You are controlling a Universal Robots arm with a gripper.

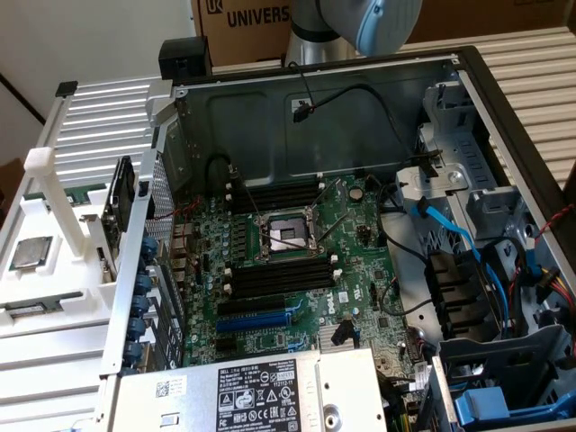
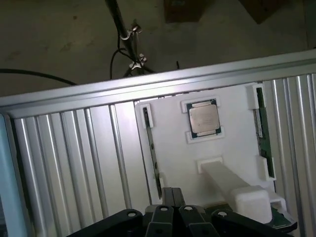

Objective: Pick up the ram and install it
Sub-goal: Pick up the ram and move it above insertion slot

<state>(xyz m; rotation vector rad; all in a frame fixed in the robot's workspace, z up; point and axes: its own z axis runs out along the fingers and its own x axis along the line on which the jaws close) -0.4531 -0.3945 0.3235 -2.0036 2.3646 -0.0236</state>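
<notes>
Fingers drawn together over the white holder, the ram off to one side of them.

Exterior view: part of the arm (image 1: pixel 360 22) shows beyond the open computer case (image 1: pixel 468 81), whose motherboard (image 1: pixel 297 261) lies flat inside. On the exterior view's left a white holder (image 1: pixel 54 288) sits on the ribbed worktop (image 1: pixel 99 108) and carries a processor chip (image 1: pixel 27 254); the green edge of the ram (image 1: pixel 72 191) shows beyond it. Wrist view: the gripper (image 2: pixel 173 193) hangs over the holder (image 2: pixel 173 143) with its fingers (image 2: pixel 168 197) narrow, nothing between them. The ram (image 2: pixel 261 131) stands on edge in clips at the holder's far side, well apart from the fingers, past the chip (image 2: pixel 203 120) and a white post (image 2: pixel 232 185).
</notes>
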